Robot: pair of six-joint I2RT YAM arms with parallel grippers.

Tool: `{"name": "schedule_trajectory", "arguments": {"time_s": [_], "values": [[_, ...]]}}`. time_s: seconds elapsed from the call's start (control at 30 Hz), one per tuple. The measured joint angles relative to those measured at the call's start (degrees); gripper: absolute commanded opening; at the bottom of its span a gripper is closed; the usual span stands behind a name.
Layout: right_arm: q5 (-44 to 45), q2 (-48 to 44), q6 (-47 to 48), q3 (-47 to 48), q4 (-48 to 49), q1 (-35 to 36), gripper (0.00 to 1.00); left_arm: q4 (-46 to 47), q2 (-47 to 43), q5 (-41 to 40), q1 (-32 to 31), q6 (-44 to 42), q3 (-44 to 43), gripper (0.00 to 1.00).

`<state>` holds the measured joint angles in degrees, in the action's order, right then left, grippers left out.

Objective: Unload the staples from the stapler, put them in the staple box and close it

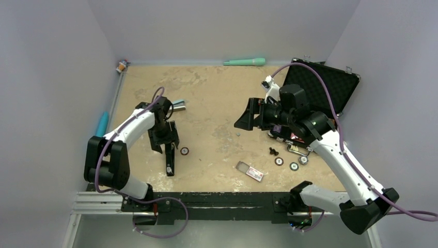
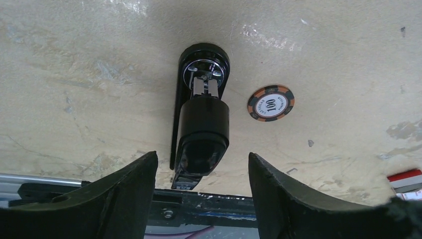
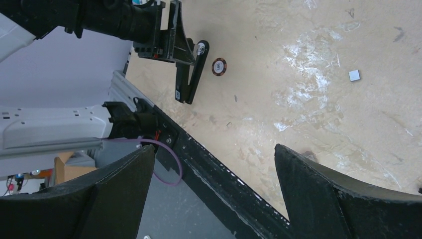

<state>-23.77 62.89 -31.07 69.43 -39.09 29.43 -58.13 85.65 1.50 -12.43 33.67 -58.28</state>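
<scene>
- The left gripper [image 2: 201, 158] stands open astride the stapler [image 2: 201, 129]; closing off-centre could make it slip or roll.
- The right gripper [image 3: 213, 149] is wide, holding nothing.

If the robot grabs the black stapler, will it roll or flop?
Probably no rolling: the stapler lies on a long flat base. It may flop, since its top is hinged up from the base. Its glossy black shell looks hard, perhaps slippery.
</scene>
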Motion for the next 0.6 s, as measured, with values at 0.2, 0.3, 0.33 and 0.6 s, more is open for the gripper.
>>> {"name": "schedule_trajectory", "arguments": {"time_s": [0.2, 0.3, 0.33, 0.6], "values": [[0.0, -1.66, -0.39, -0.26, -0.11, -0.07, 0.94, 1.16, 1.64, -0.22, -1.11, 3.61, 0.11, 0.54], [-0.02, -2.12, -0.37, -0.26, -0.35, -0.15, 0.94, 2.16, 2.73, -0.44, -1.11, 4.52, 0.55, 0.49], [-0.02, -2.16, -0.35, -0.26, -0.37, -0.2, 0.94, 2.38, 3.08, -0.61, -1.11, 4.74, 0.81, 0.48], [-0.07, -2.1, 0.33, -0.26, -0.61, -0.2, 0.94, 3.65, 4.31, -2.19, -1.16, 5.99, 3.23, 0.26]]}}
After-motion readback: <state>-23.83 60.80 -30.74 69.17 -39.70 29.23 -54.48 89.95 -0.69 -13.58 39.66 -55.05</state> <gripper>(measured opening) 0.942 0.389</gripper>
